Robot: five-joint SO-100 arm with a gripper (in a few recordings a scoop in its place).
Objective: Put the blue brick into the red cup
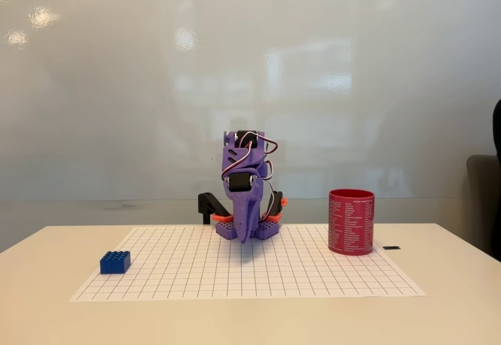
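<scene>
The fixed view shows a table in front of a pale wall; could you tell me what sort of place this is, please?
Probably an office or lab bench set up for robot trials: a glossy whiteboard-like wall, a white table with a printed grid sheet, and a small purple arm between a blue brick and a red cup.

Purple plastic arm (244,196), orange trim low at the base, black servos, red, white and black wires looping on top.

office or meeting room | glossy whiteboard wall (250,71) | pale table (454,306)
</scene>
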